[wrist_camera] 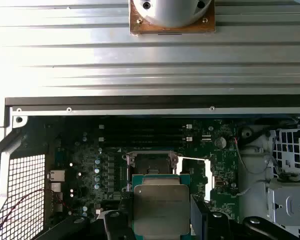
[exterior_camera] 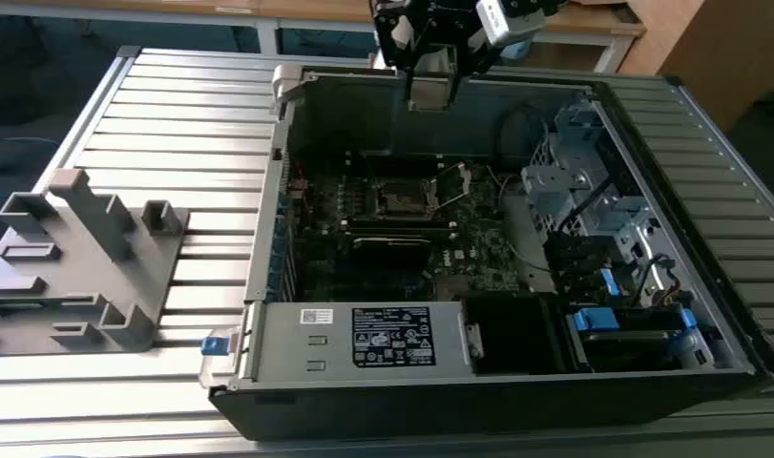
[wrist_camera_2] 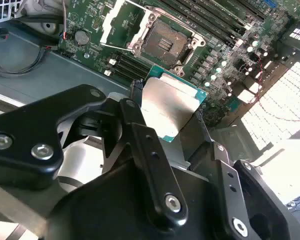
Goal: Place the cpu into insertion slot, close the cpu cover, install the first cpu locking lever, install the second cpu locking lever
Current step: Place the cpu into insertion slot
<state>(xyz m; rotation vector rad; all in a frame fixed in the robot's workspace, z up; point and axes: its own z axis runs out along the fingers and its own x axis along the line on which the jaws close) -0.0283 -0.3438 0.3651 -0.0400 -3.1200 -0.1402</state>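
Observation:
My gripper (exterior_camera: 431,95) hangs over the back wall of the open computer case, shut on the cpu (wrist_camera_2: 170,107), a flat square chip with a dull metal top and green edge. In both wrist views the cpu (wrist_camera: 161,207) is pinched by its two sides between black fingers (wrist_camera_2: 135,100). The insertion slot (exterior_camera: 400,197) lies below on the green board, a black square recess with nothing in it (wrist_camera_2: 165,45) (wrist_camera: 151,165). The cpu cover (wrist_camera_2: 121,22) is swung open and stands beside the slot on the exterior view's right (exterior_camera: 453,181).
A grey box with a white label (exterior_camera: 361,336) sits at the case's near end. Metal drive cages and blue connectors (exterior_camera: 591,205) line the exterior view's right. A grey plastic fixture (exterior_camera: 81,258) stands on the slatted table (exterior_camera: 183,105) at the left.

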